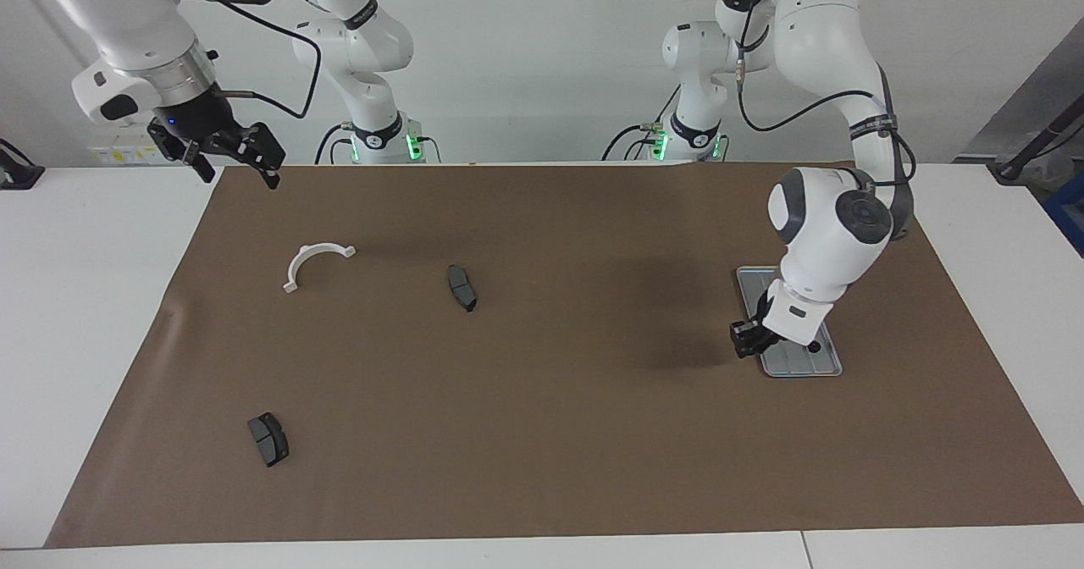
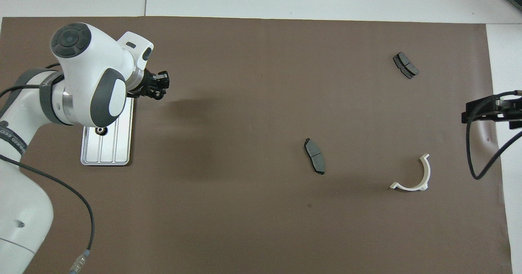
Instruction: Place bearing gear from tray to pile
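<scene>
- Presently the left gripper (image 1: 745, 342) hangs in the air over the brown mat (image 1: 542, 433), just beside the tray (image 1: 828, 371), at the tray's edge facing the pile.
- Its fingertips are closed only partway, on a small dark toothed part, judged to be the bearing gear (image 2: 158, 96). The partly open grip suits so small a piece, and the gear is clear of the tray's raised rim.
- A second gear (image 2: 100, 131) lies in the tray, partly under the arm in the overhead view.
- The pile lies well apart, toward the right arm's end of the table: a white bracket (image 1: 315, 262), one dark pad (image 1: 462, 287) near it, and another dark pad (image 1: 268, 439) farther from the robots.
- The right gripper (image 1: 233, 161) waits raised over the mat's corner at its own end, its claw spread and empty, out of the carrying path.
- Judgement: the pick appears done. A long carry toward the pile is outstanding, and slip from so slight a grip is the chief risk.
</scene>
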{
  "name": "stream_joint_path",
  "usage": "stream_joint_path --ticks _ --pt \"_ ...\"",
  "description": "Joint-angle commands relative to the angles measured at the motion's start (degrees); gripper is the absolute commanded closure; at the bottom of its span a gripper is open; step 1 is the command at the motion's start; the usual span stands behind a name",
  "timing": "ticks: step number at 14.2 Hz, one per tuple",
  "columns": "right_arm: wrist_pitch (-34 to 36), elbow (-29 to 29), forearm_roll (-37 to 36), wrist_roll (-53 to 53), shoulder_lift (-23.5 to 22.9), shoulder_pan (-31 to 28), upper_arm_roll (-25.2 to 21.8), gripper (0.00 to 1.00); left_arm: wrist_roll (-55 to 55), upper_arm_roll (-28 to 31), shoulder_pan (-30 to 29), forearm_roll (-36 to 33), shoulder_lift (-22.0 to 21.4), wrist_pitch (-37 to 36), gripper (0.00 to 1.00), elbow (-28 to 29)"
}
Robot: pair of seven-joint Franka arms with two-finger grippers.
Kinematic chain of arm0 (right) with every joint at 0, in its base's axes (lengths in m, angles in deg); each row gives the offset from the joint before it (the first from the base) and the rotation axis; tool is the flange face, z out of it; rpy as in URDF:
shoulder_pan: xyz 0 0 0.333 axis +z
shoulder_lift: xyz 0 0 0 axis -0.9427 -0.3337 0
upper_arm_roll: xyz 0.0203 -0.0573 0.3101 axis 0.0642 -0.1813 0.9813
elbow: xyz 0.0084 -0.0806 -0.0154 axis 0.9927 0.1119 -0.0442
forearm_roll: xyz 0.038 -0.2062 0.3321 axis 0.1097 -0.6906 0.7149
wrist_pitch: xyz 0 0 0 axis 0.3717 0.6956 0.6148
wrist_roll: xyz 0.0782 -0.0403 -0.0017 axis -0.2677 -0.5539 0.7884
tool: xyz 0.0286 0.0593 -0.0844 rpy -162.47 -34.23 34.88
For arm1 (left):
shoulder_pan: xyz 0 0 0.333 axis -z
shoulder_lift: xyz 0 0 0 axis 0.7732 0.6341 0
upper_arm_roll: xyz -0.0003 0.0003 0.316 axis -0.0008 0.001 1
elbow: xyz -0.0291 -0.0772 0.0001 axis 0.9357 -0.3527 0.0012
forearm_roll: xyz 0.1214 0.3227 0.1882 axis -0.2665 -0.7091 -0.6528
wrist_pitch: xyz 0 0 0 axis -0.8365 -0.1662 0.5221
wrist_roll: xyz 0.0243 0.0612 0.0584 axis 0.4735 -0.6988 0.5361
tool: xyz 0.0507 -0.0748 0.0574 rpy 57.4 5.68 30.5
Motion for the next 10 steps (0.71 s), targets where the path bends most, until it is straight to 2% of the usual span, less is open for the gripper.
stream_joint_path --ticks 1,6,10 --pt "-7.3 6.5 0.3 1.3 1.1 -0.1 -0.2 0.00 -10.1 0.9 5.8 0.1 0.0 0.8 1.00 0.3" --pt "-11.7 6.6 1.7 1.4 -3.4 0.4 -0.2 0.00 -21.2 1.1 15.5 -0.1 -0.1 0.8 1.00 1.4" --pt "-15.7 6.4 1.7 1.3 -7.3 2.3 0.4 0.00 -29.5 1.0 21.7 -2.6 1.7 1.1 1.00 0.7"
